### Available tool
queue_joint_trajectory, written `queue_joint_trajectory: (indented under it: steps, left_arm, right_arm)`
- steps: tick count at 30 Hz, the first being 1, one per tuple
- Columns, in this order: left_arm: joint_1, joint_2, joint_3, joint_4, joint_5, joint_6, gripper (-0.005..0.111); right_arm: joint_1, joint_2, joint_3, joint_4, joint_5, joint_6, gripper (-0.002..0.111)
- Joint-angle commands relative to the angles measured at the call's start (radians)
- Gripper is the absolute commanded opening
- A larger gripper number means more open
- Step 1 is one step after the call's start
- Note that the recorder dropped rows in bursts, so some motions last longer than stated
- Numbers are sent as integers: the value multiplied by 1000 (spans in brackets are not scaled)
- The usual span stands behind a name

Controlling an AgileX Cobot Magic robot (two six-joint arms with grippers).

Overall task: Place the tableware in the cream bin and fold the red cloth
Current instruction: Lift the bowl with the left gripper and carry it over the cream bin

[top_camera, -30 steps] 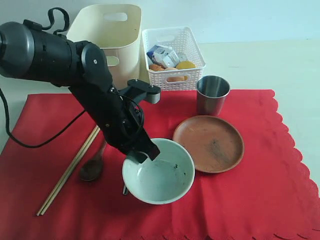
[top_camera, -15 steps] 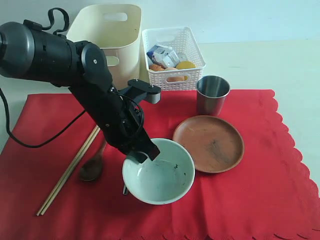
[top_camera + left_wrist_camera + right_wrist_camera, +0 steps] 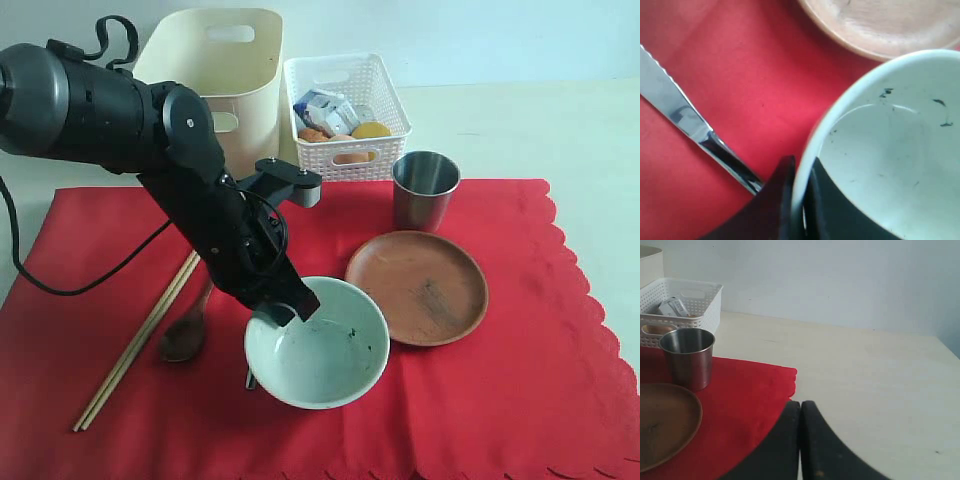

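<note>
Red cloth (image 3: 500, 400) lies under all the tableware. On it my left gripper (image 3: 290, 308) pinches the rim of the pale green-white bowl (image 3: 325, 355), one finger inside and one outside. The bowl sits just beside the round brown plate (image 3: 417, 287); I cannot tell whether its base rests on the fabric. The metal knife (image 3: 685, 117) lies next to it, with the dark spoon (image 3: 183, 338) and chopsticks (image 3: 140, 335) farther to my left. The steel cup (image 3: 425, 188) stands upright behind the plate. The cream bin (image 3: 250, 100) waits beyond the cloth, beside the white basket (image 3: 390, 110). My right gripper (image 3: 800, 440) is pressed closed on nothing.
</note>
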Motion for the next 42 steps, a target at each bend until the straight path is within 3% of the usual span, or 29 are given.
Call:
queue_joint_trajectory:
  steps: [1, 27, 42]
  left_arm:
    - [-4, 1, 4, 23, -12, 7, 0]
    - [-4, -91, 4, 41, 46, 5, 0]
    - [2, -398, 4, 95, 93, 3, 0]
  right_arm:
    - [-7, -7, 5, 0, -12, -2, 0]
    - [-5, -7, 5, 0, -12, -2, 0]
    - [-5, -7, 5, 0, -12, -2, 0]
